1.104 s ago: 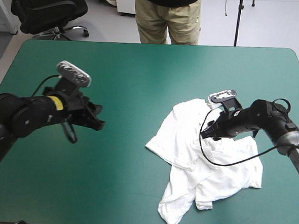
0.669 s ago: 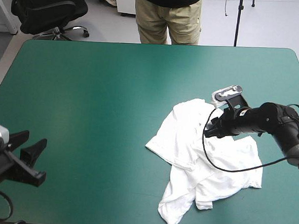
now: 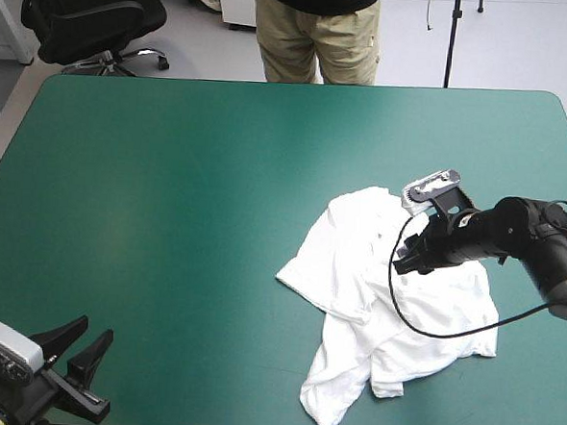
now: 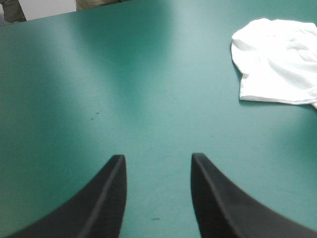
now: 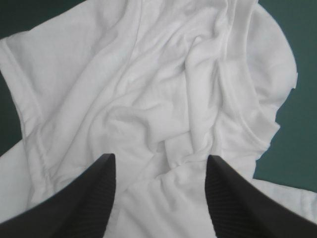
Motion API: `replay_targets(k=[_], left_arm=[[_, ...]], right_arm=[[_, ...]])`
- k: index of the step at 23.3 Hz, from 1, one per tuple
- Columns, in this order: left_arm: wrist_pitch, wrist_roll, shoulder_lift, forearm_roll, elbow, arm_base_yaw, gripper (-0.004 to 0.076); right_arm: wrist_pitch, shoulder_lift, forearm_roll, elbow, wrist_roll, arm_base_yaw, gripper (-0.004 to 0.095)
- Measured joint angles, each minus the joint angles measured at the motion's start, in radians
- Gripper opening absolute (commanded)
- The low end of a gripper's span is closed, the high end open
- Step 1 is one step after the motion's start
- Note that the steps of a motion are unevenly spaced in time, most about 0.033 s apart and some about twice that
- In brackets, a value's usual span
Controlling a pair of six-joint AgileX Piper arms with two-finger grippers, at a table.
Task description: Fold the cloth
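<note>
My right gripper (image 5: 159, 156) is released, its black fingers (image 5: 84, 198) spread over the crumpled white short-sleeved cloth T-shirt (image 3: 357, 265), hovering well above it. The T-shirt lies at about four o'clock on the teal-green counter (image 3: 171, 167). My left gripper (image 4: 157, 155), also released, hovers near seven o'clock.
</note>
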Motion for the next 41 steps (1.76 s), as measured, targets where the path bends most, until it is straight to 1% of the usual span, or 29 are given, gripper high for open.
replay_targets(k=[3, 8, 13, 14, 18, 19, 22, 26, 28, 30, 31, 32, 33, 36, 37, 41], left_arm=[[-0.022, -0.014, -0.001, -0.001, 0.026, 0.0, 0.0304], [-0.035, -0.02, -0.006, -0.001, 0.029, 0.0, 0.0304], [-0.038, -0.02, -0.006, -0.002, 0.029, 0.0, 0.0304], [-0.038, -0.02, -0.006, -0.002, 0.029, 0.0, 0.0304], [-0.038, -0.021, -0.006, -0.002, 0.029, 0.0, 0.0304], [-0.038, -0.021, -0.006, -0.002, 0.029, 0.0, 0.0304], [-0.038, -0.021, -0.006, -0.002, 0.03, 0.0, 0.0304], [-0.038, -0.021, -0.006, -0.002, 0.03, 0.0, 0.0304], [-0.038, -0.021, -0.006, -0.002, 0.03, 0.0, 0.0304], [-0.038, -0.022, -0.006, -0.002, 0.03, 0.0, 0.0304], [-0.038, -0.022, -0.006, -0.002, 0.03, 0.0, 0.0304], [-0.038, -0.022, -0.006, -0.002, 0.03, 0.0, 0.0304], [-0.038, -0.022, -0.006, -0.002, 0.03, 0.0, 0.0304], [-0.038, -0.022, -0.006, -0.002, 0.03, 0.0, 0.0304], [-0.038, -0.022, -0.006, -0.002, 0.03, 0.0, 0.0304], [-0.038, -0.022, -0.006, -0.002, 0.03, 0.0, 0.0304]], right_arm=[[0.021, 0.015, 0.014, 0.0, 0.023, 0.0, 0.0569], [0.024, 0.129, 0.009, 0.0, 0.069, 0.024, 0.0568], [0.011, 0.245, -0.048, 0.0, 0.154, 0.074, 0.0563], [-0.007, 0.281, -0.058, 0.0, 0.171, 0.083, 0.0544], [-0.031, 0.33, -0.05, -0.008, 0.187, 0.089, 0.0106], [-0.034, 0.332, -0.045, -0.008, 0.187, 0.089, 0.0011], [-0.033, 0.34, -0.016, -0.026, 0.15, 0.089, 0.0001], [-0.032, 0.352, 0.044, -0.106, 0.11, 0.089, 0.0001], [-0.011, 0.375, 0.068, -0.178, 0.094, 0.098, 0.0001], [0.023, 0.429, 0.069, -0.269, 0.091, 0.14, 0.0001], [0.045, 0.485, 0.069, -0.337, 0.09, 0.19, 0.0001], [0.052, 0.511, 0.069, -0.367, 0.09, 0.214, 0.0001], [0.07, 0.581, 0.065, -0.437, 0.095, 0.273, 0.0001], [0.106, 0.684, 0.058, -0.57, 0.109, 0.377, 0.0001], [0.126, 0.728, 0.055, -0.654, 0.111, 0.439, 0.0001], [0.166, 0.812, 0.055, -0.843, 0.113, 0.566, 0.0]])
